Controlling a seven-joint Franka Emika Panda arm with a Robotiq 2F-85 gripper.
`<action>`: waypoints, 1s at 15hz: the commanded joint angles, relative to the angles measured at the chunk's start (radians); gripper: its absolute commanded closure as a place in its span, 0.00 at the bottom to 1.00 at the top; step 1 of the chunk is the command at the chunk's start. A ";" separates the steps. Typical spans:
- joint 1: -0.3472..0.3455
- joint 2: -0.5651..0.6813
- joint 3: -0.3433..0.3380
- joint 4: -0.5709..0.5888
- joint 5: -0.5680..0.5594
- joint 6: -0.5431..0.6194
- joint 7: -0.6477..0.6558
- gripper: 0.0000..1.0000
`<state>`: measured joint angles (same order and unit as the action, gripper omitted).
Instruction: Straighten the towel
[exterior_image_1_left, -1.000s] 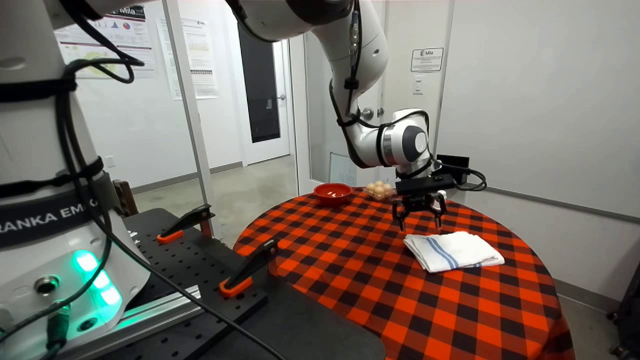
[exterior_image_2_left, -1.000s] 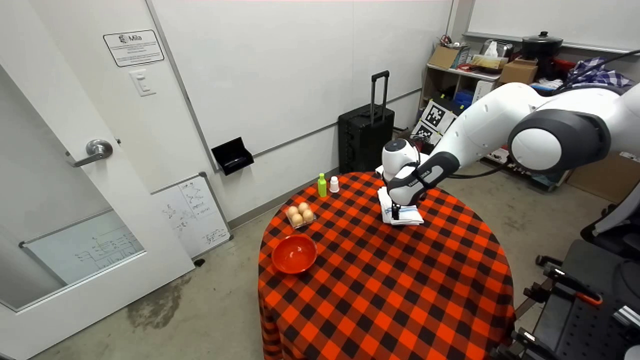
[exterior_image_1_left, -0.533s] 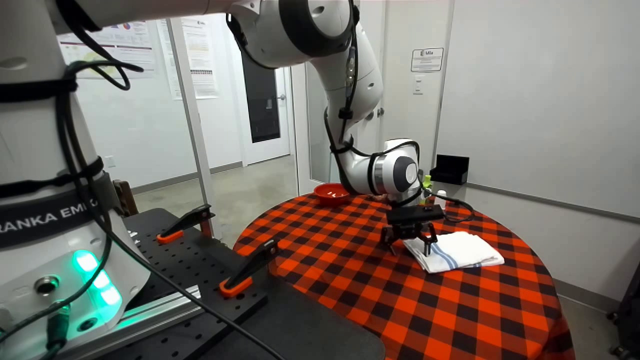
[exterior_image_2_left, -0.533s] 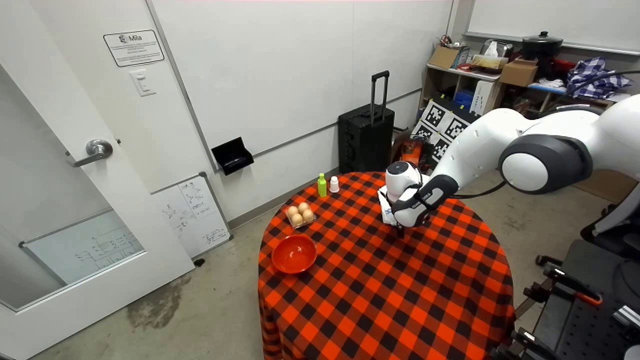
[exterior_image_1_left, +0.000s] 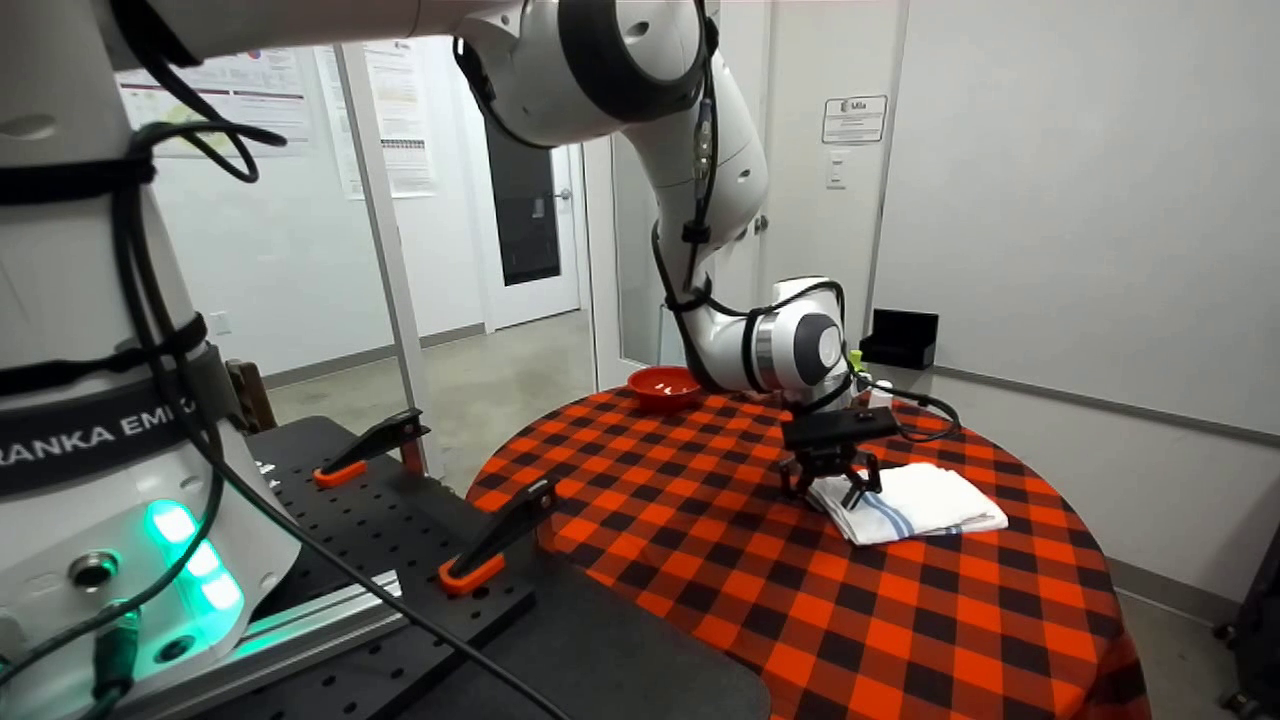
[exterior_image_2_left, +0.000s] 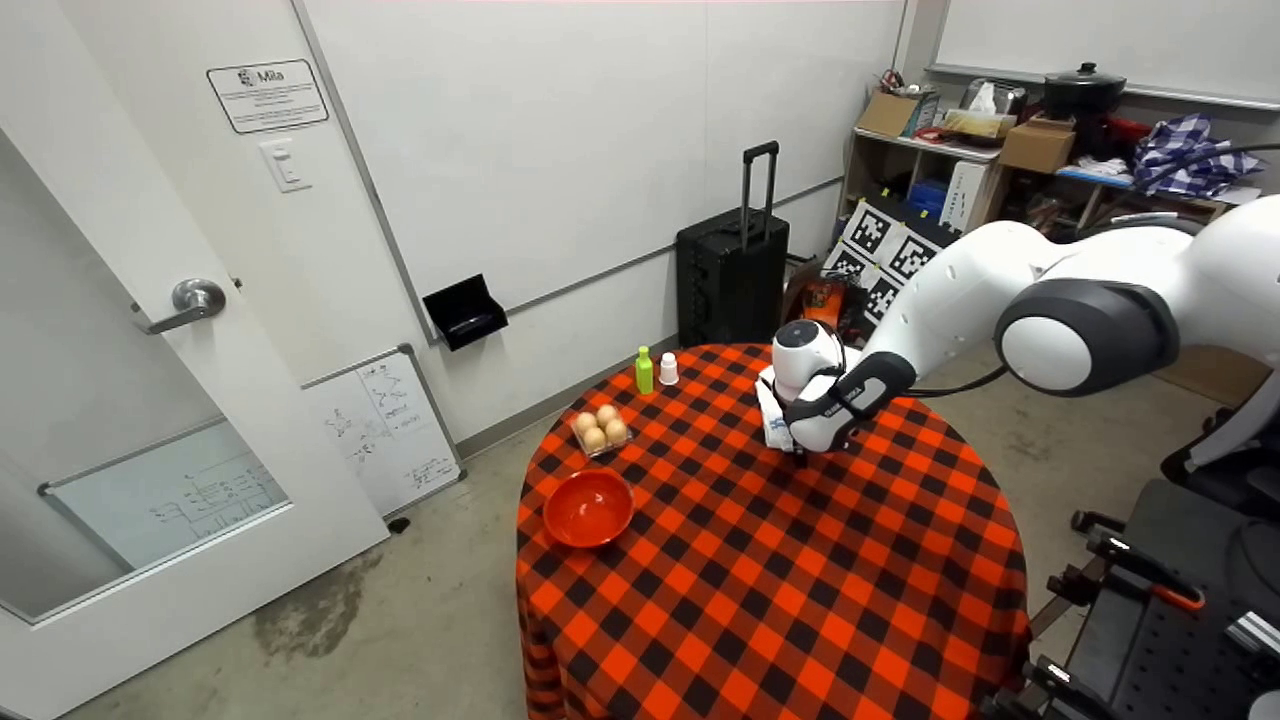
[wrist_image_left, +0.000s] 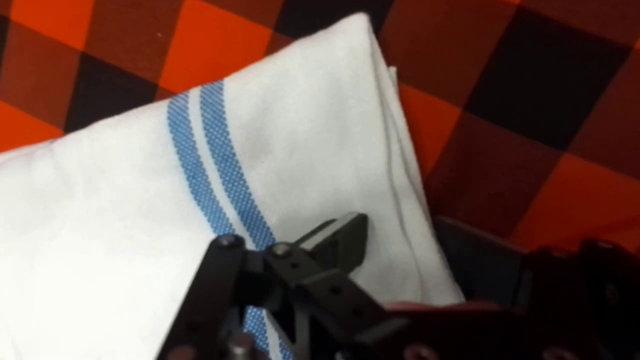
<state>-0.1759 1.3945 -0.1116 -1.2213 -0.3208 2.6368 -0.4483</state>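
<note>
A folded white towel with blue stripes lies on the checked tablecloth. In the wrist view the towel fills the left and middle, its layered edge running down between my fingers. My gripper is low over that edge, partly closed but with a clear gap. One finger is over the cloth; the dark opposite finger sits just past the edge. No pinch on the fabric shows. In an exterior view the gripper is at the towel's striped end. Elsewhere the arm covers much of the towel.
A red bowl, a pack of eggs, a green bottle and a small white bottle stand on the round table. Black clamps sit on the base platform.
My arm has come down to the towel's striped end, then shifted slightly toward the towel. The fingers have drawn closer together. The towel looks unmoved.
</note>
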 joint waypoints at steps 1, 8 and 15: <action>0.022 0.044 -0.030 0.040 -0.008 0.043 0.044 0.95; 0.050 0.057 -0.068 0.047 -0.011 0.054 0.091 0.73; 0.061 0.056 -0.082 0.046 -0.011 0.046 0.109 0.84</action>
<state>-0.1265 1.4168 -0.1743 -1.2118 -0.3208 2.6705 -0.3718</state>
